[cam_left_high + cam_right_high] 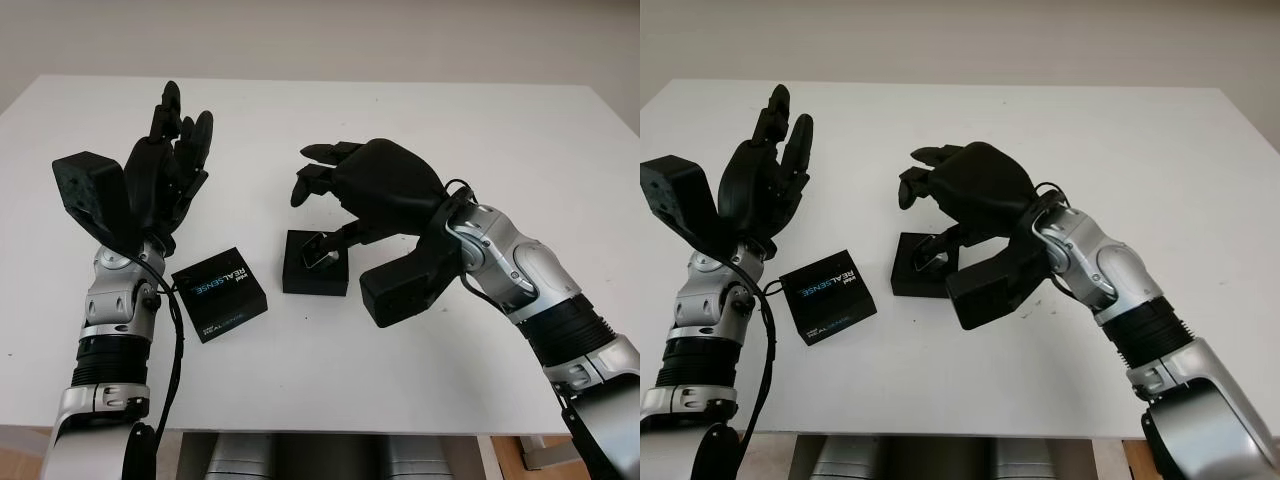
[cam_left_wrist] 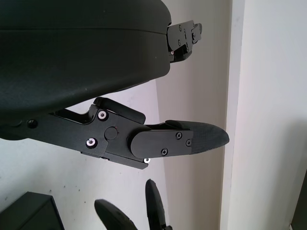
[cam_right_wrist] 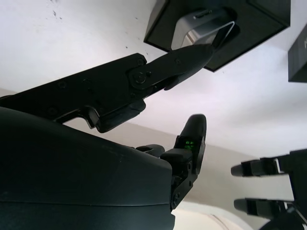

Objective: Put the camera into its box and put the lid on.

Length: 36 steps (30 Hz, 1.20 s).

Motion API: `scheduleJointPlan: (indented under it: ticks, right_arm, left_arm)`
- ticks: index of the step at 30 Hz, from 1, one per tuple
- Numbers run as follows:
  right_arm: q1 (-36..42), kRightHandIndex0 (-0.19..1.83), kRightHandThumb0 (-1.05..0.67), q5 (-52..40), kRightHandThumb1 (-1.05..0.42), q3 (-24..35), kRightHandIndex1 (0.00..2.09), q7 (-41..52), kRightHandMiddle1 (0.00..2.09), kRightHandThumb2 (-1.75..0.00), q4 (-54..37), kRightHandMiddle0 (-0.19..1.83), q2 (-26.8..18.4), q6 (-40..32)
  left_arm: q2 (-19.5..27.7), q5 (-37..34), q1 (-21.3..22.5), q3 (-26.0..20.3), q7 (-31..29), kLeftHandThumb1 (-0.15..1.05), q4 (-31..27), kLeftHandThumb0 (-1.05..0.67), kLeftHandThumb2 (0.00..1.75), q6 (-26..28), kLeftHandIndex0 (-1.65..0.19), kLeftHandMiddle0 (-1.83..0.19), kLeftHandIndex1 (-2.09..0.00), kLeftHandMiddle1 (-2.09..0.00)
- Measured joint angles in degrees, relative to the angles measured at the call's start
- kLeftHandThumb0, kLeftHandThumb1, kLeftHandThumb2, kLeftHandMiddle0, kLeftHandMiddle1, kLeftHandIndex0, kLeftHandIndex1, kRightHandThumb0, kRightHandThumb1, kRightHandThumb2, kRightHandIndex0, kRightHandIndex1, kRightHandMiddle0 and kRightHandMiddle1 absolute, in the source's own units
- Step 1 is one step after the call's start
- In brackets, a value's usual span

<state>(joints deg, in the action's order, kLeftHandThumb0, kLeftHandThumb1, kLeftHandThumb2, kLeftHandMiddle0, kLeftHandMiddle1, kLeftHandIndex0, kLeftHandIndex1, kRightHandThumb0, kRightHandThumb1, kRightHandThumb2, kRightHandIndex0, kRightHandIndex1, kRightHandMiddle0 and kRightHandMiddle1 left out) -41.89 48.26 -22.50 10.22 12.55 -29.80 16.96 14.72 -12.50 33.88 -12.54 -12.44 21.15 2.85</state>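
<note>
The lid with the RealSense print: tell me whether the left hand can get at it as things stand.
Probably yes. The lid lies flat on the table just beside the open left hand, nothing on top; the right hand is over the box.

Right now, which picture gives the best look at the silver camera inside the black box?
The right wrist view: the camera sits close, its silver body clear in the open box. Both eye views show it small, partly hidden under the right hand.

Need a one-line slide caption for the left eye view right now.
Right hand hovers over the open box holding the camera; the lid lies beside it, left hand raised, open.
</note>
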Motion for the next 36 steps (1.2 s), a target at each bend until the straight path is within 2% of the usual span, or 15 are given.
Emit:
scheduleJointPlan:
  ticks: [6, 14, 25, 30, 33, 36]
  right_arm:
    - [0.27, 0.19, -0.79, -0.31, -0.95, -0.05, 0.02, 5.59, 0.18, -0.05, -1.21, 0.29, -0.05, -1.76]
    - [0.32, 0.18, -0.79, -1.54, -0.94, -0.05, 0.03, 10.3, 0.15, -0.05, -2.16, 0.35, -0.07, -2.41]
    - [1.88, 0.24, -0.77, -0.92, -0.95, 0.0, 0.07, 7.44, 0.24, -0.06, -2.56, 0.55, -0.05, -3.76]
    - [2.08, 0.28, -0.72, -0.89, -0.97, -0.02, 0.07, 6.83, 0.35, -0.06, -2.06, 0.59, -0.03, -4.34]
    - [2.12, 0.31, -0.71, -0.57, -0.97, -0.18, 0.06, 5.56, 0.67, -0.05, -1.4, 0.46, -0.02, -4.46]
    - [2.13, 0.32, -0.71, 0.0, -0.98, -0.42, 0.06, 4.17, 0.8, -0.06, -0.08, 0.41, -0.01, -4.44]
  left_arm:
    - [0.0, 0.14, 0.0, 0.01, 0.31, 1.05, -0.35, -0.61, 0.42, 0.28, 0.17, 0.17, -0.05, -0.05]
    - [0.0, 0.18, 0.0, 0.0, 0.25, 1.05, -0.69, -0.61, 0.41, 0.28, 0.18, 0.18, -0.05, -0.05]
    - [-0.01, 0.17, 0.0, 0.01, 0.31, 1.05, -0.73, -0.61, 0.41, 0.27, 0.18, 0.18, -0.05, -0.05]
    - [-0.01, 0.16, -0.01, 0.0, 0.21, 1.05, -0.73, -0.6, 0.42, 0.25, 0.18, 0.18, -0.05, -0.05]
    - [-0.01, 0.16, -0.01, 0.01, 0.17, 1.05, -0.73, -0.61, 0.42, 0.25, 0.18, 0.18, -0.05, -0.06]
    - [-0.01, 0.16, -0.01, 0.0, 0.21, 1.05, -0.74, -0.61, 0.42, 0.25, 0.18, 0.17, -0.06, -0.06]
